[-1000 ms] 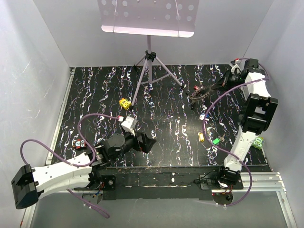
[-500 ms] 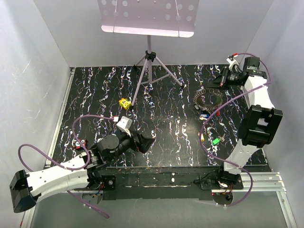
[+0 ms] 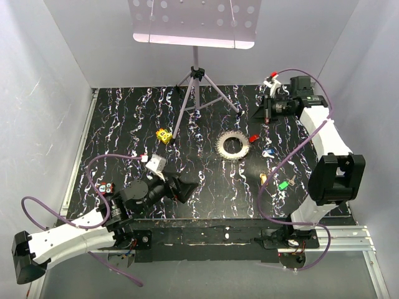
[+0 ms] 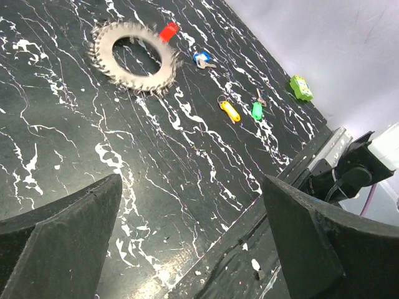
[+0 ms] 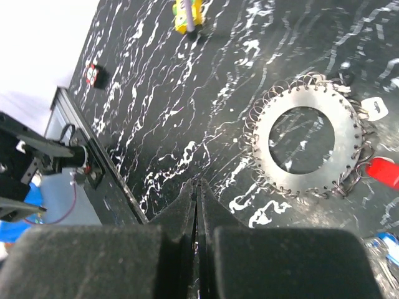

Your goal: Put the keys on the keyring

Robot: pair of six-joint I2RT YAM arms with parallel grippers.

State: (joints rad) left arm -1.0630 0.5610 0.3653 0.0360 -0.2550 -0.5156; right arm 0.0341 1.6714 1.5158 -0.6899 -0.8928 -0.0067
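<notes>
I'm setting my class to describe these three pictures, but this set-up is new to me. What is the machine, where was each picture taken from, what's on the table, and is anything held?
Two robot arms are bolted at the near edge of a black marbled table. One picture looks down from above; the other two come from a camera on each wrist, showing that arm's own claw. The left claw is open, the right claw shut; neither holds anything. On the table lies the keyring, a flat silvery ring with wire loops round its rim. A red key lies against its edge; the blue key, yellow key and green key lie loose nearer the right arm. A yellow cube sits further left.
</notes>
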